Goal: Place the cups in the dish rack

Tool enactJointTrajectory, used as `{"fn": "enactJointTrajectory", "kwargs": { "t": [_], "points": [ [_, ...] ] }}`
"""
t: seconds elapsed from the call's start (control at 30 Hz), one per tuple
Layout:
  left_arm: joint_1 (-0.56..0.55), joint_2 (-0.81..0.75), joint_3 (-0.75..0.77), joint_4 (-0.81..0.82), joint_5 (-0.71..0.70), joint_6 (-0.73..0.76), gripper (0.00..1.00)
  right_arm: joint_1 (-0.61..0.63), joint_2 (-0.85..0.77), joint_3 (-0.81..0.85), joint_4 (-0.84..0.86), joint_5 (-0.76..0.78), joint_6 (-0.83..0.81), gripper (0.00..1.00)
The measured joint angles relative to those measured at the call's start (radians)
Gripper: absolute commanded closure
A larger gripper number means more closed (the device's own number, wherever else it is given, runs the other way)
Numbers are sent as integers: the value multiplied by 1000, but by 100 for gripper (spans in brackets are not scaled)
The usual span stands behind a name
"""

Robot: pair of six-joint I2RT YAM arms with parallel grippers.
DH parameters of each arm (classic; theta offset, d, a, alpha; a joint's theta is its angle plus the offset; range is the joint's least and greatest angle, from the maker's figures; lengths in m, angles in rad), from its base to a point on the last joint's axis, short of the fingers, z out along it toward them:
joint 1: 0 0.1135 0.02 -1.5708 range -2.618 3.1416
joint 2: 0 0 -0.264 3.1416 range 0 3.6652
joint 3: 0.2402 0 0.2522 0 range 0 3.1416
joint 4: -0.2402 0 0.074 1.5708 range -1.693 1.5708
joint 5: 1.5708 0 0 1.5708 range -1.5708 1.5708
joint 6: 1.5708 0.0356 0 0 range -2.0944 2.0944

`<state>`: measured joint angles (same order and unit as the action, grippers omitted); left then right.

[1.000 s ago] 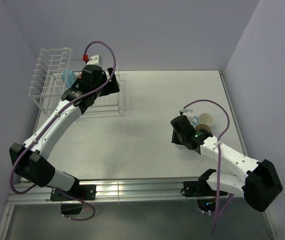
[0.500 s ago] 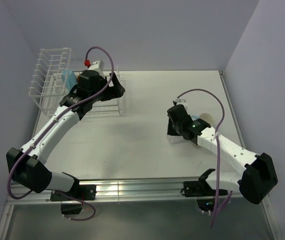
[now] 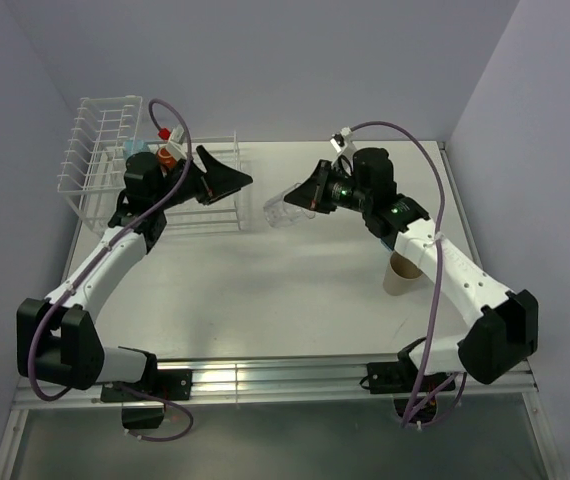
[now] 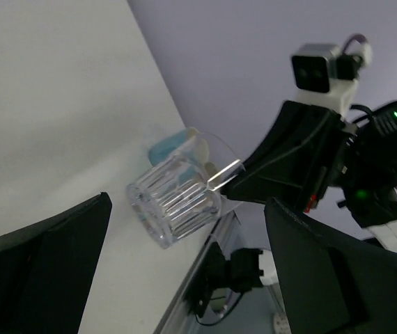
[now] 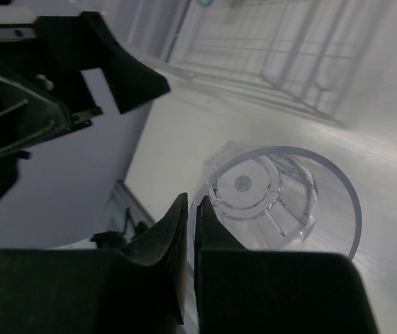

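From the top view we look down from high behind the near edge onto the whole table [image 3: 295, 290], from far. The left wrist view looks low across the table toward the right arm [image 4: 372, 167], and the right wrist view looks closely toward the dish rack [image 5: 275, 42]. We find the clear tumbler [image 3: 283, 210] in all three views.

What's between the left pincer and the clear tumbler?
Nothing. In the top view, only bare table shows between the open left pincer and the clear tumbler gripped by the right pincer.
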<state>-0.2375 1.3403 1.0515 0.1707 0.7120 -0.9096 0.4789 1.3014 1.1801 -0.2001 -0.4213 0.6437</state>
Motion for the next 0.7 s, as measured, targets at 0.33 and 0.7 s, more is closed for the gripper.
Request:
{"fn": "enactJointTrajectory", "kwargs": {
  "t": [0.33,0.7],
  "points": [
    [-27,35,-75,272,158,-144,1,-31,73,-57,384,-270,325,100],
    [-111,71,-75,290,158,-131,1,-66,110,-105,635,-346,542,100]
  ]
}}
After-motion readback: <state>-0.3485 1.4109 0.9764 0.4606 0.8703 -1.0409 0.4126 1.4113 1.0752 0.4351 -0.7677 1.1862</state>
